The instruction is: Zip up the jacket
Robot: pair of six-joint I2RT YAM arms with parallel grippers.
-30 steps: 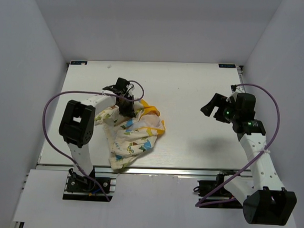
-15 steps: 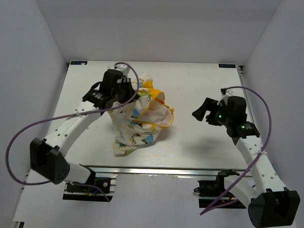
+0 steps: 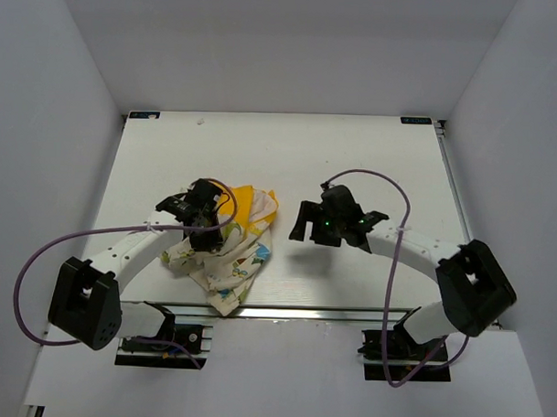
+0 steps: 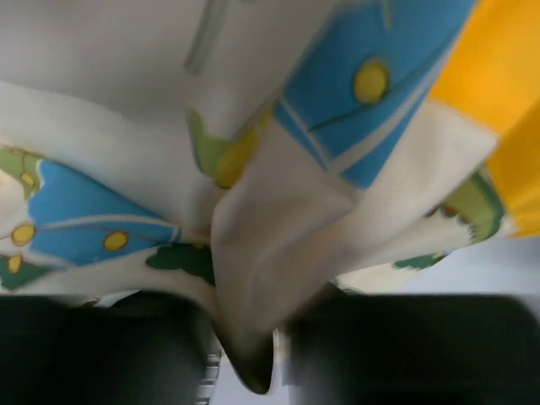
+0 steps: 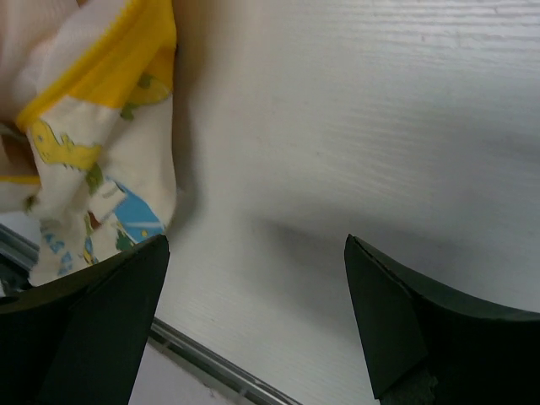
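Spreading seems the step: left gripper (image 3: 203, 230) is letting go of a fold of the jacket (image 3: 235, 260), bunched by the table's (image 3: 353, 156) near edge left of centre; right gripper (image 3: 302, 222), jaws apart, next needs the opposite side.

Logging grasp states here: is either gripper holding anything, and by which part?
The left gripper is opening around a fold of cream fabric; which panel is unclear. The right gripper is open, holding nothing.

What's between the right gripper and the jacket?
Only bare table lies between the right gripper and the jacket, as the right wrist view shows.
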